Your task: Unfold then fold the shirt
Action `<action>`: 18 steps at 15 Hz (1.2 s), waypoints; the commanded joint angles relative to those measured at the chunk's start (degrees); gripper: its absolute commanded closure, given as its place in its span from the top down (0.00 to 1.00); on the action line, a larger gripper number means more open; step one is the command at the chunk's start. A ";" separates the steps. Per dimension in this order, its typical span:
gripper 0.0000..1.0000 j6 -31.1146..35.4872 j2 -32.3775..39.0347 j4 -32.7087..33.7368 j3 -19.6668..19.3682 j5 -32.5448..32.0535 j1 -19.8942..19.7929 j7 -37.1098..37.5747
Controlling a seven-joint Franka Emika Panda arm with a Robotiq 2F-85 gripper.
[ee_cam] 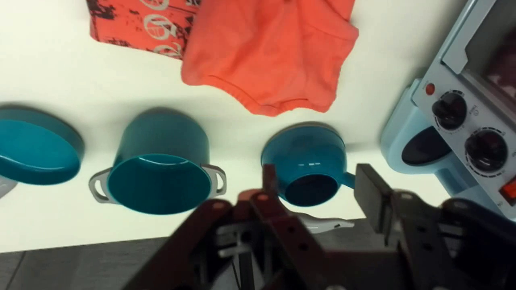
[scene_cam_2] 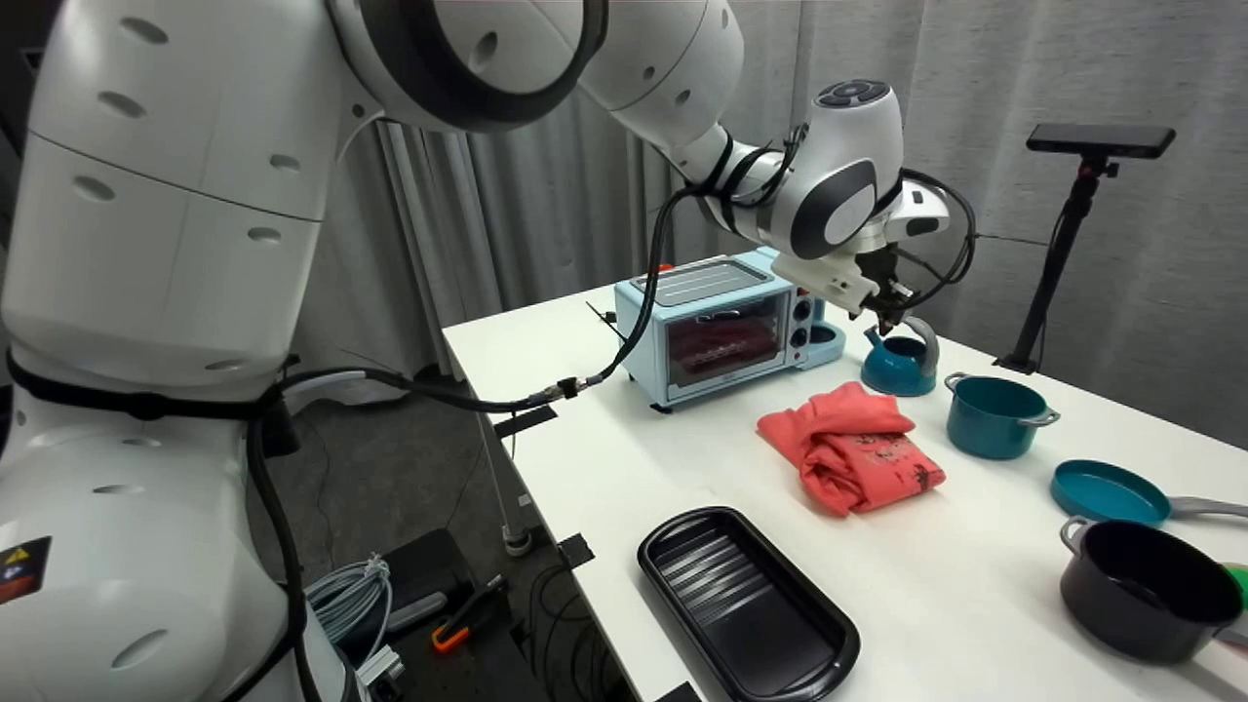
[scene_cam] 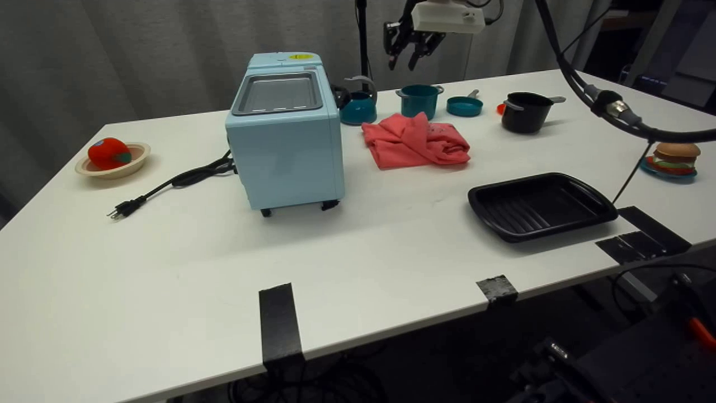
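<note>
A coral-red shirt point(scene_cam: 414, 143) lies in a loosely folded, bunched heap on the white table. In an exterior view, the shirt point(scene_cam_2: 848, 448) shows a dark printed patch at its near right and a folded-over layer at its back left. In the wrist view, the plain part of the shirt point(ee_cam: 266, 60) fills the top middle, with the printed part at its left; its upper portion is cut off. My gripper point(ee_cam: 316, 173) is open and empty, its fingers apart over the kettle. In both exterior views the gripper point(scene_cam: 402, 62) point(scene_cam_2: 882, 307) hangs above the table's far side, apart from the shirt.
A light blue toaster oven point(scene_cam: 288, 151) stands beside the shirt. A teal kettle point(scene_cam_2: 897, 369), teal pot point(scene_cam_2: 994, 419) and teal pan point(scene_cam_2: 1102, 492) line the far edge. A black pot point(scene_cam: 526, 112) and black baking tray point(scene_cam: 559, 201) stand nearby. A bowl with a toy tomato point(scene_cam: 109, 154) is farther off.
</note>
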 commanded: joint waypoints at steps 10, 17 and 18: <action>1.00 3.34 -5.87 -8.39 -3.81 -2.45 1.03 1.04; 1.00 -1.14 -16.14 -19.58 -7.08 -4.94 0.14 0.16; 1.00 -1.50 -17.87 -21.46 -6.84 -4.57 -0.22 -0.63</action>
